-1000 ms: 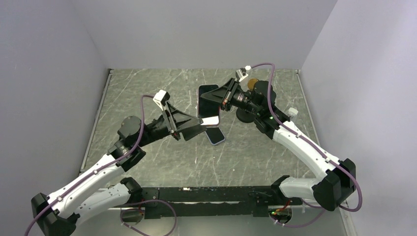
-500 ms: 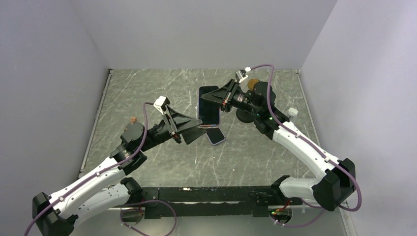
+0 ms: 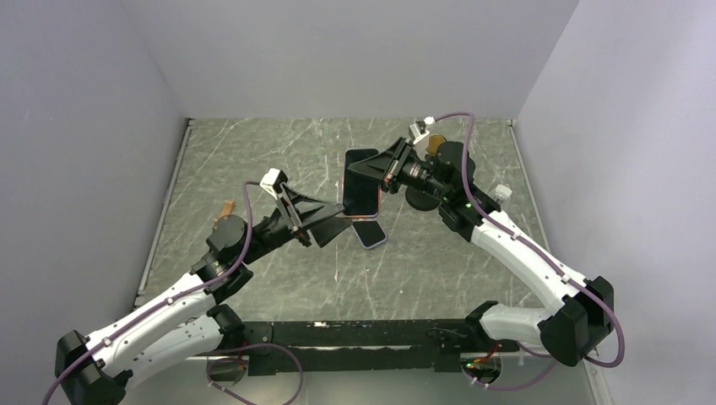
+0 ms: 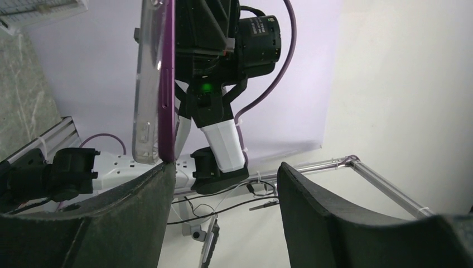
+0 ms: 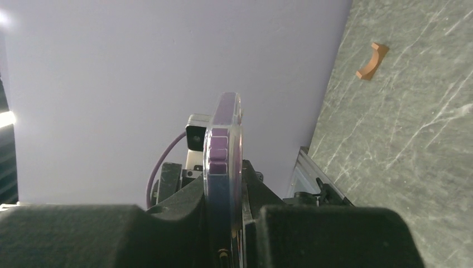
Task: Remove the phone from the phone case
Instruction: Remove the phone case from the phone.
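Note:
My right gripper (image 3: 382, 180) is shut on the phone (image 3: 360, 180), which is held level above the table with its black screen facing the top camera. In the right wrist view the phone (image 5: 223, 146) is edge-on between the fingers (image 5: 167, 229), purple edge inside the clear phone case (image 5: 239, 120). My left gripper (image 3: 344, 221) is open at the phone's lower end. In the left wrist view the purple phone edge (image 4: 167, 84) and clear case (image 4: 146, 84) rise from the left fingertip (image 4: 159, 178); the gripper (image 4: 226, 170) holds nothing.
A second, darker phone (image 3: 370, 234) lies flat on the grey marbled table (image 3: 279, 160) under the held one. A small orange-brown curved piece (image 3: 226, 207) lies at the left, also in the right wrist view (image 5: 372, 60). White walls surround the table.
My left arm has sunk and drawn back a little, its gripper staying at the phone's lower end. The right gripper and phone have shifted slightly right.

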Robot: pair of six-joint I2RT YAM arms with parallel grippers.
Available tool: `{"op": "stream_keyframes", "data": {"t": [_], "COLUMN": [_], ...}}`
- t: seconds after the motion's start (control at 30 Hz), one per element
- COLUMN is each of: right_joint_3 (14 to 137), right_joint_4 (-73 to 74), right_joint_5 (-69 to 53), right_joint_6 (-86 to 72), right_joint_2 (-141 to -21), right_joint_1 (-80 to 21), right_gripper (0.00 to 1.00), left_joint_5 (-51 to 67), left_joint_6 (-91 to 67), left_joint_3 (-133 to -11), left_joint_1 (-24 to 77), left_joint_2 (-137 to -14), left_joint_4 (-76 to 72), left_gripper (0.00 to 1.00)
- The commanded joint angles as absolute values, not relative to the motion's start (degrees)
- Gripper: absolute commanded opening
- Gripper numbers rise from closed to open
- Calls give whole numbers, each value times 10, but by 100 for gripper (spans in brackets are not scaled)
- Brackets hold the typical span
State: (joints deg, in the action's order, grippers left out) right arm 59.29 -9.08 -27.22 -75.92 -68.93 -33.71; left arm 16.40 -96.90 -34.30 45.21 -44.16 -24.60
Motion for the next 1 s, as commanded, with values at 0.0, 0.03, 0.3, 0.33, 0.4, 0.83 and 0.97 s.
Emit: {"op": "stream_keyframes", "data": {"t": [0.0,0.03,0.3,0.33,0.4,0.83,0.97], "right_joint_3": [608,611,624,625,623,624,621], "right_joint_4": [-87,-80,-85,-84,-89,-107,-113], "right_joint_5": [-268,-267,-268,-267,-266,-270,-270], "right_joint_6": [-736,-730,-738,-738,-744,-768,-774], "right_joint_2": [-658,-658,-663,-663,-664,-677,-678], "right_joint_1": [-343,-343,-345,-345,-345,-340,-339], "right_gripper": [0,0,0,0,0,0,0], "left_joint_5": [137,135,134,139,147,156,153], "left_joint_6": [-994,-1001,-1016,-1013,-1010,-1000,-1014], "left_joint_3": [-337,-334,-333,-334,-335,-329,-316], "left_joint_1": [452,452,452,452,453,452,452], "left_joint_2": [-430,-429,-437,-441,-445,-446,-449], "left_joint_4": [-309,-309,-296,-294,-291,-318,-346], "left_gripper": [71,72,73,73,73,86,85]}}
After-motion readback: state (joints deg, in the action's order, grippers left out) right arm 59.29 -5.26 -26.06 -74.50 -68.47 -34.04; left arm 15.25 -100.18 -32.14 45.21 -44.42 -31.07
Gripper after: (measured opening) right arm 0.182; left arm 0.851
